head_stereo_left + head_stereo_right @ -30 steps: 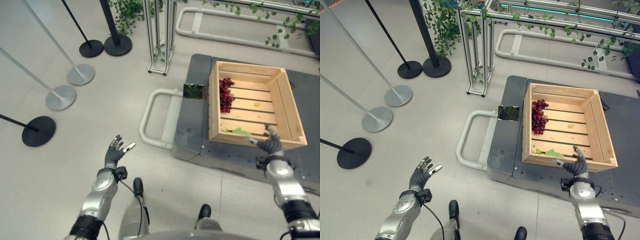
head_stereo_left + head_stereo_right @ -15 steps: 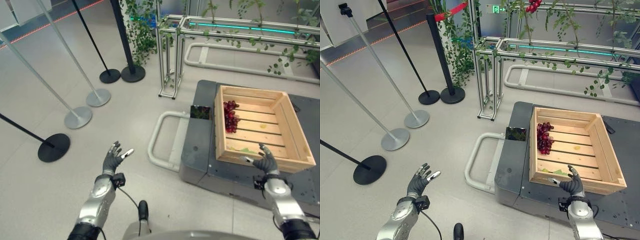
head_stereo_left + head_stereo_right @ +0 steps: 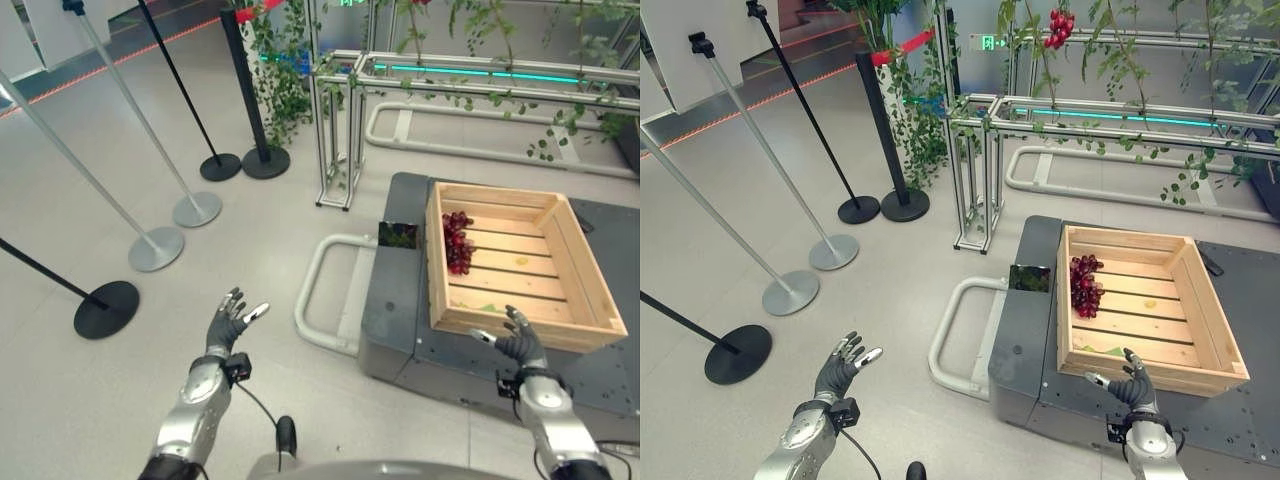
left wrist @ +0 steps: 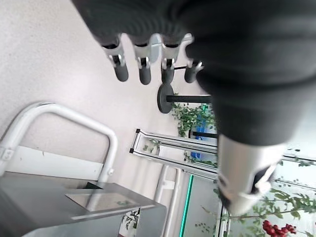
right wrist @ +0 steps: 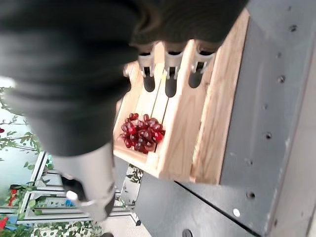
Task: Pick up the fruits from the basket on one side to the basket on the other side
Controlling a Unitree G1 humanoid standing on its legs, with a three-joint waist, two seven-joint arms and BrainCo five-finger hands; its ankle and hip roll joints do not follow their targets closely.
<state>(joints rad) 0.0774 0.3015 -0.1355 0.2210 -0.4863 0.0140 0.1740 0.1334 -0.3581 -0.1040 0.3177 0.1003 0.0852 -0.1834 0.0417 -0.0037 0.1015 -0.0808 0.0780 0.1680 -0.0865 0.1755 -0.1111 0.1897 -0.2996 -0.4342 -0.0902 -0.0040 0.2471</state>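
No word or number can be read anywhere. A small green lit sign (image 3: 985, 42) is seen high up, far ahead of the left hand (image 3: 843, 362) and off to its right; its marks are too small to be made out. A dark glossy panel (image 3: 1028, 278) is set at the corner of the grey platform (image 3: 1025, 340), ahead of the right hand (image 3: 1130, 385) and to its left, just beside the wooden crate (image 3: 1190, 378); no writing can be told on it.
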